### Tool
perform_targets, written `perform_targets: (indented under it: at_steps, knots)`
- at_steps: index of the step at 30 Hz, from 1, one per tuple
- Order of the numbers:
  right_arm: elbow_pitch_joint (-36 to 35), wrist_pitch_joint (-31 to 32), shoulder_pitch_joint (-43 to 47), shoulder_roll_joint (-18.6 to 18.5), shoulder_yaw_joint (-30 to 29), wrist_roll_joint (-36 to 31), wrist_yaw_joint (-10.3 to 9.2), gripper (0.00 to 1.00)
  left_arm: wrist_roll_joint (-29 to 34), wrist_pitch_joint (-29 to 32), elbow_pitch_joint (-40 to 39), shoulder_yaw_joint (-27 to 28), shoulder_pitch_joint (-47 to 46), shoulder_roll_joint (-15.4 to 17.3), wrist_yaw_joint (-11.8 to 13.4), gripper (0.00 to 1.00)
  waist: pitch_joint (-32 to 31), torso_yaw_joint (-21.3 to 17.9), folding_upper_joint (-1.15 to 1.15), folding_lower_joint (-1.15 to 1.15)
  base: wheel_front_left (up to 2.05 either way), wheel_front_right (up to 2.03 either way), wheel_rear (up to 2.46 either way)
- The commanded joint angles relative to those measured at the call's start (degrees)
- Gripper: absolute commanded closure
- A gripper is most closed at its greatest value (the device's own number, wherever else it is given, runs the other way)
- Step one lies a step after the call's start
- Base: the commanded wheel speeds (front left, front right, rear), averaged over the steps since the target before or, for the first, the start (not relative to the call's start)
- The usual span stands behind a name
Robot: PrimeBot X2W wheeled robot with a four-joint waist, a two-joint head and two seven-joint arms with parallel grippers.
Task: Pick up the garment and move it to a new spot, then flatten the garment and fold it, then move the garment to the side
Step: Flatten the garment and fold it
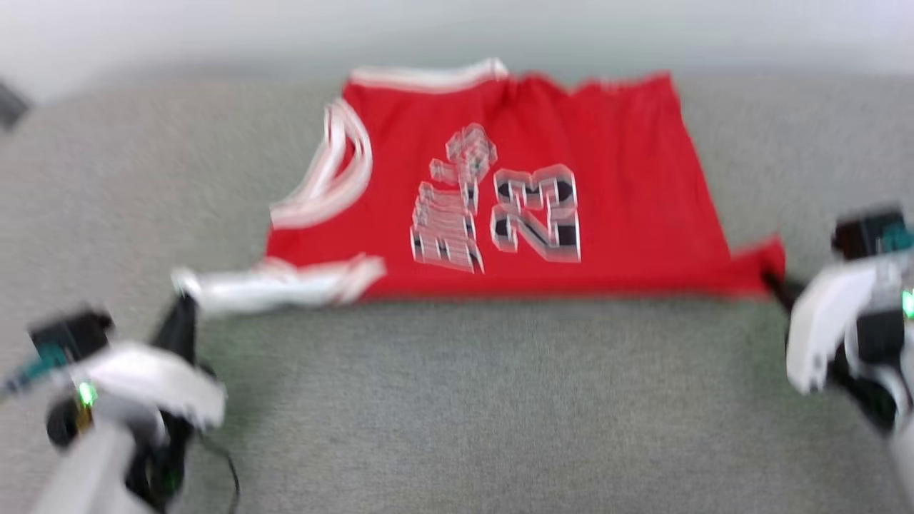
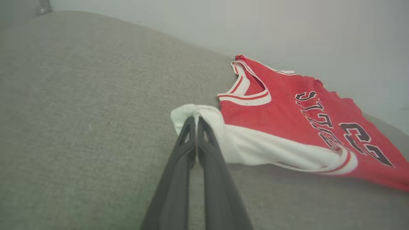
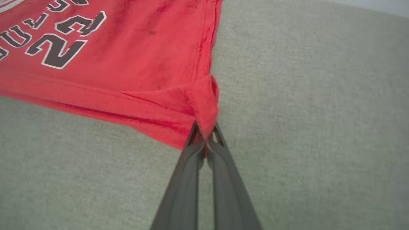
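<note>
The garment is a red jersey with white sleeves and a black "23", spread across the far half of a grey cloth surface, collar to the left. My left gripper is shut on the white sleeve at the garment's near left end; in the left wrist view the left gripper pinches a bunched fold of that sleeve. My right gripper is shut on the red hem corner at the near right. In the right wrist view the right gripper clamps that folded corner of the garment.
The grey cloth surface extends wide in front of the garment toward me and to both sides. A pale wall runs just behind the garment's far edge. A dark object sits at the far left edge.
</note>
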Motion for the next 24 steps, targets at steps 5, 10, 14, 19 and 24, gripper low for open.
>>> perform_targets:
  at_steps: [5,10,14,19,24]
  knots:
    - [-10.5,5.7,18.4,0.5,-9.5,-2.7,-0.91,1.0,-1.6,3.4,-12.0,1.7,16.6,3.0,8.7,1.0,-11.1,1.4,0.0,0.02,0.0,0.0,0.0]
    - [-22.4,11.2,33.2,6.0,-16.8,-5.7,-0.87,1.0,-3.5,7.5,-24.7,2.2,29.9,4.0,15.6,1.0,-13.9,1.5,0.0,0.02,0.0,0.0,0.0]
    - [-29.3,15.4,40.8,10.8,-20.0,-7.3,-0.7,1.0,-4.3,9.7,-32.3,2.5,36.2,4.7,19.0,1.0,-14.6,1.4,0.0,0.02,0.0,0.0,0.0]
    - [-33.6,17.9,42.5,13.6,-20.7,-9.0,-0.57,1.0,-3.9,11.6,-36.3,1.2,35.8,5.4,19.8,1.0,-14.7,1.0,0.0,0.02,0.0,0.0,0.0]
    - [-33.2,18.3,39.6,14.2,-19.3,-10.2,-0.56,1.0,-3.0,13.5,-35.4,-1.1,32.0,5.2,18.4,1.0,-14.0,0.5,0.0,0.02,0.0,0.0,0.0]
